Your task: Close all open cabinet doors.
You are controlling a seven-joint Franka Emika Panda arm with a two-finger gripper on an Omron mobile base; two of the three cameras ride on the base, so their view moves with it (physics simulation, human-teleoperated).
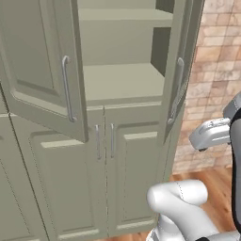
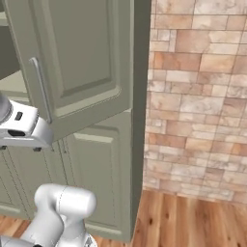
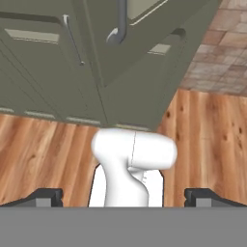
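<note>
Both upper cabinet doors swung open: left door [image 1: 40, 61] at 10 o'clock, right door [image 1: 181, 70] edge-on at 2. Fingers [image 3: 48, 197] spread wide, holding nothing, over wood floor [image 3: 207, 140].

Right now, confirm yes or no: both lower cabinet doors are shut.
Yes: the lower doors sit flush, while both upper doors swing open.

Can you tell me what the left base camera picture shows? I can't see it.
Two tall sage-green upper cabinet doors stand open, the left door swung out towards the camera and the right door seen nearly edge-on, showing empty shelves inside. Below them two lower doors are shut. The white robot arm rises at the lower right, beside a brick wall.
</note>
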